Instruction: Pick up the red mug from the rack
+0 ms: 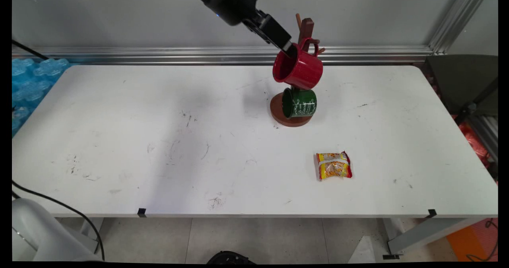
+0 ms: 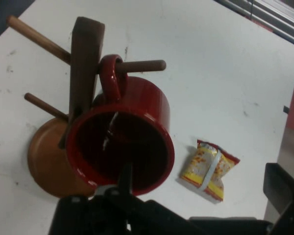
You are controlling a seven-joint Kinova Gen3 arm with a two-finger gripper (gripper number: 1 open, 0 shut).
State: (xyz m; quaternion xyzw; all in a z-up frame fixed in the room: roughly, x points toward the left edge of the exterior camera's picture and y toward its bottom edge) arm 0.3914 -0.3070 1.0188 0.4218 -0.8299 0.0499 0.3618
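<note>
A red mug [image 1: 299, 70] hangs by its handle on an upper peg of the brown wooden mug tree [image 1: 306, 27], its mouth turned to the left. My gripper [image 1: 289, 49] is at the mug's upper rim. In the hand view the red mug [image 2: 125, 139] faces me with its handle over a peg of the mug tree [image 2: 85, 63]. One finger [image 2: 125, 178] reaches inside the mug's mouth and the other stands far off at the right, so the gripper [image 2: 203, 191] is open. A green mug [image 1: 300, 103] hangs lower down, above the tree's round base [image 1: 284, 117].
A yellow and red snack packet [image 1: 334, 165] lies on the white table [image 1: 159, 140], nearer the front than the tree, and shows as the snack packet [image 2: 208, 169] in the hand view. Blue plastic wrap [image 1: 28, 81] lies off the table's left end. A dark chair [image 1: 465, 81] stands at the right.
</note>
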